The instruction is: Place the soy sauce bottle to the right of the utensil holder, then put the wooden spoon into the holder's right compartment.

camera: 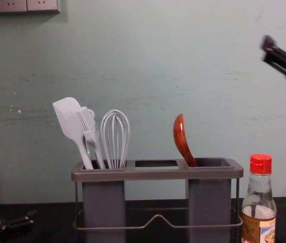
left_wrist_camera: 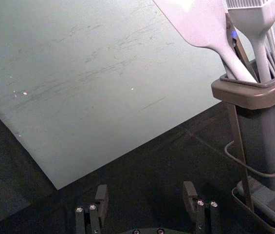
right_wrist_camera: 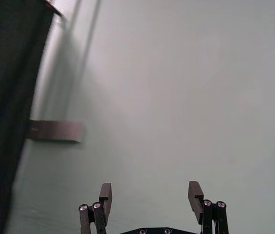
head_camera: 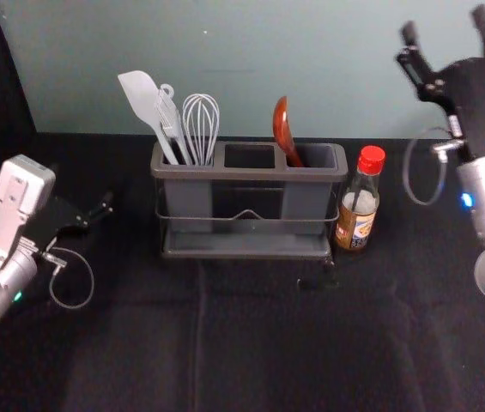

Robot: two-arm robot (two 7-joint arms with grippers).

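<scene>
Over at the left of the black-covered desk (head_camera: 122,335), I see the left gripper (head_camera: 87,193) hanging to the left of the utensil holder (head_camera: 246,253), well apart from it, its jaws spread apart. Then comes the holder itself, grey, with a white spatula (head_camera: 142,96) and a white whisk (head_camera: 201,129) standing in its left compartment among other pale tools. Past the middle compartment (head_camera: 250,146), the wooden spoon (head_camera: 282,124) sits in the right compartment (head_camera: 318,176), bowl up, leaning toward the left. Next, the soy sauce bottle (head_camera: 360,202) stands upright on the desk just beside the holder's right end, red cap on; whether the two touch, I can't tell. Farthest right, the right gripper (head_camera: 445,23) is raised, beyond the bottle and in front of the pale wall (head_camera: 311,51), its jaws apart too.
</scene>
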